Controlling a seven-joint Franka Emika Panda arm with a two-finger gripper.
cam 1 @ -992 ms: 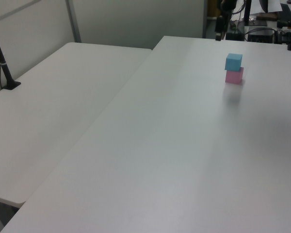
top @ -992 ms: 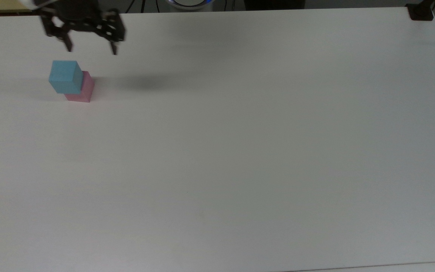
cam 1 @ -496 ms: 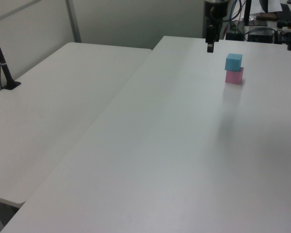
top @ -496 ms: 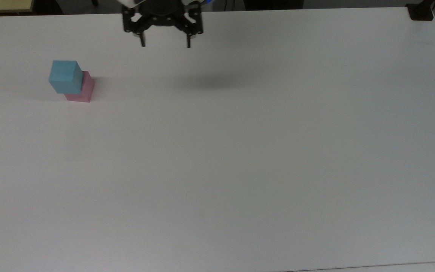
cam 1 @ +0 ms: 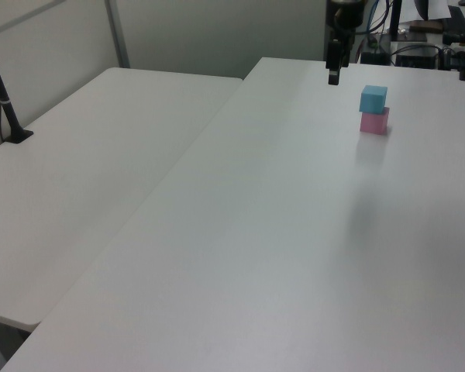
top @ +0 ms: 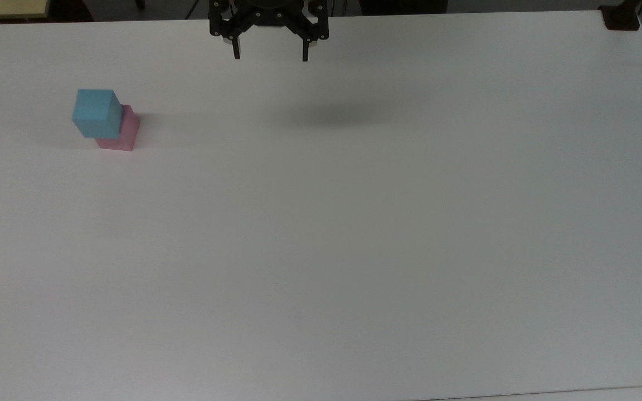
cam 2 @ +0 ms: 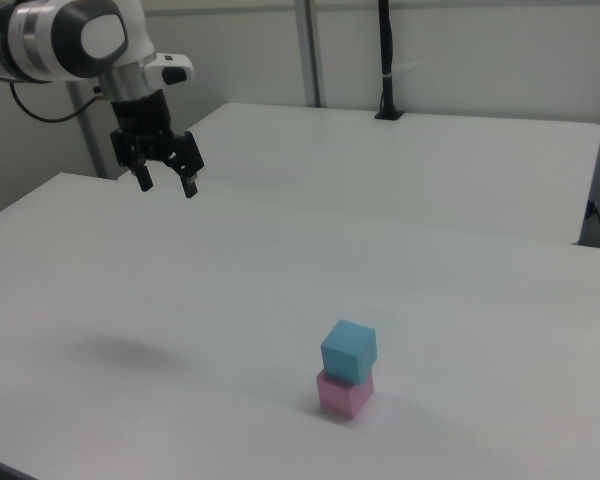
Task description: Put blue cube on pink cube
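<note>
The broad, flat white table (top: pixel 354 234) carries the scene, and in the right view a 2nd white table (cam 2: pixel 410 160) of the same kind stands just beyond it, with a thin black post (cam 2: pixel 388 60) rising at its far edge. The white and grey robot arm (cam 2: pixel 75 40) hangs over the near table's far edge in the top view, well up off the surface, with a soft grey shadow (top: pixel 326 116) lying on the table below it. Its black 2-finger pincer (top: pixel 270 55) points down with the fingers (top: pixel 237 50) spread wide apart and nothing between them; the right view shows the pincer (cam 2: pixel 167 183) in the same spread state. Well apart from it, toward the top view's left, the small matte sky-blue cube (top: pixel 96 113) sits on top of the small matte pale pink cube (top: pixel 123 133), touching it and turned slightly off square. In the right view the blue cube (cam 2: pixel 348 350) overhangs the pink cube (cam 2: pixel 344 393) a little.
</note>
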